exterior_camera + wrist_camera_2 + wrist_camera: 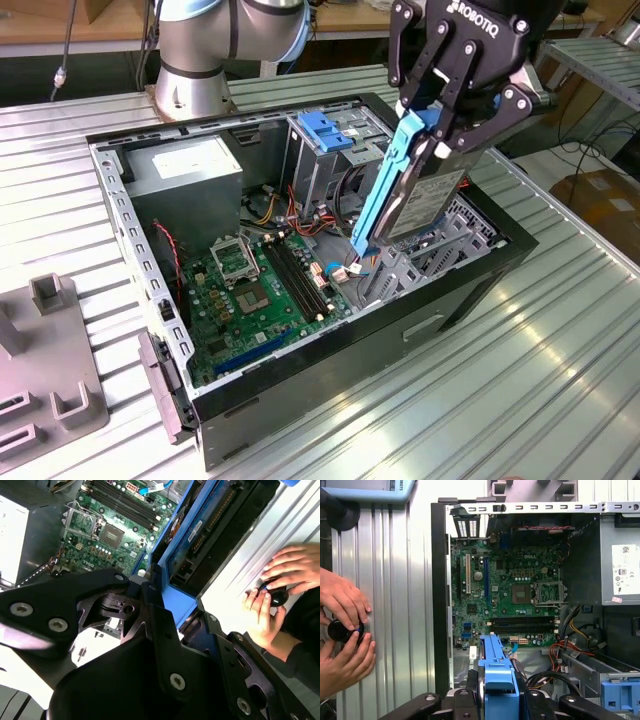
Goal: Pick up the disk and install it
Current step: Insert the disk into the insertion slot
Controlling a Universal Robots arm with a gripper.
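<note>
The gripper (447,133) is clamped on the disk (428,198), its 2 fingers pinching the top end of the blue carrier frame (383,190). The disk hangs steeply tilted, label facing the exterior view's right, with its lower end just above the open computer case (330,362). From the motherboard (255,290) it sits at about 2 o'clock in the exterior view.

The step in hand looks like carrying the disk to its seat, and the tilt is what matters most. The drive probably has to be brought square to its slot before it descends, since the plastic frame could bind if it goes in crooked. The grip is at 1 end only, so a slow, straight approach should keep the long body from swinging.

Just under the disk's lower corner, at 7 o'clock from it, lie loose cables (338,268) beside a grey metal bracket (398,272). These could be trapped or snagged, so the corner is best kept clear of them.

Further off, at 10 o'clock from the disk, stands the drive cage with its blue latch (325,130), and beyond that, at 9 o'clock, the grey power supply (188,172).

In the first wrist view, a person's two hands hold a small black knob (340,630) on the ribbed table (400,605), well apart from the case.
</note>
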